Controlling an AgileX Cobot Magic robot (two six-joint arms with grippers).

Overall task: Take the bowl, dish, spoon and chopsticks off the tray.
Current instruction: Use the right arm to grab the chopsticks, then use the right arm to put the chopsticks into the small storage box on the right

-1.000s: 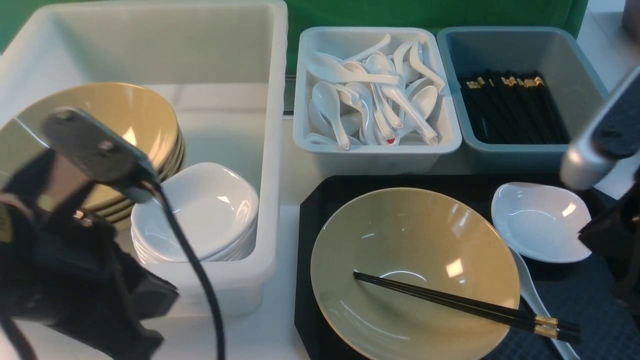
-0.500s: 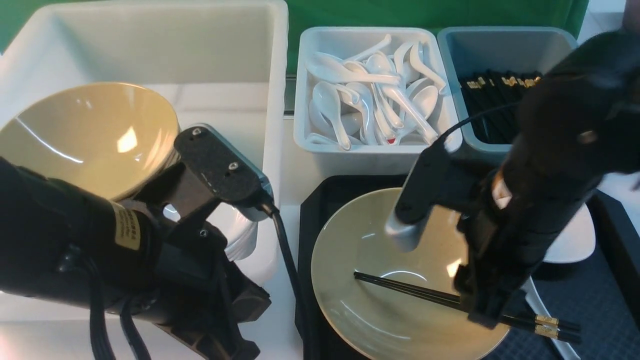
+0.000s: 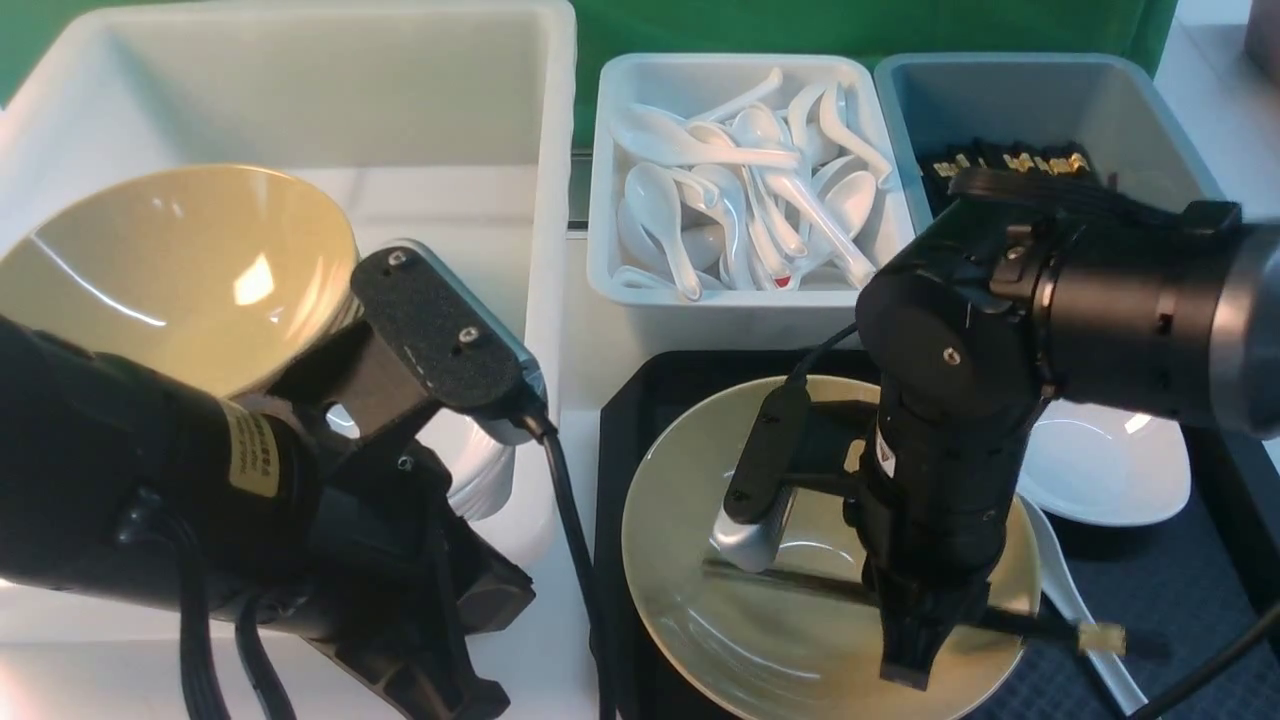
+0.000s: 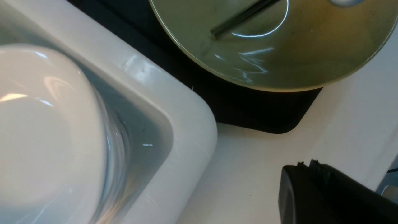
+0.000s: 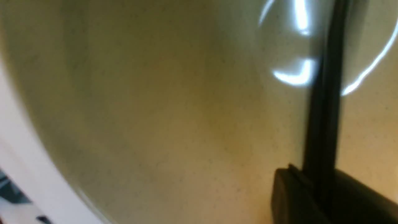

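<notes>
The tan bowl (image 3: 700, 620) sits on the black tray (image 3: 640, 400), with the black chopsticks (image 3: 800, 582) lying across it. Their gold-banded ends (image 3: 1100, 637) stick out past its right rim. My right gripper (image 3: 905, 665) reaches down into the bowl and is shut on the chopsticks; in the right wrist view the sticks (image 5: 325, 93) run straight out of its jaws (image 5: 311, 186) over the bowl's inside (image 5: 155, 109). The white dish (image 3: 1110, 470) and the white spoon (image 3: 1075, 600) lie on the tray to the right. My left gripper (image 4: 306, 165) is shut and empty, over the table beside the tray's corner (image 4: 248, 109).
A big white tub (image 3: 545, 200) on the left holds stacked tan bowls (image 3: 170, 270) and stacked white dishes (image 3: 480, 470). Behind the tray stand a bin of white spoons (image 3: 750, 190) and a blue-grey bin of black chopsticks (image 3: 1010, 100). My left arm (image 3: 300, 520) fills the lower left.
My right arm has swung in from the right edge over the bowl and come down onto the chopsticks, which have shifted slightly. My left arm moved rightward a second ago, then held still.
</notes>
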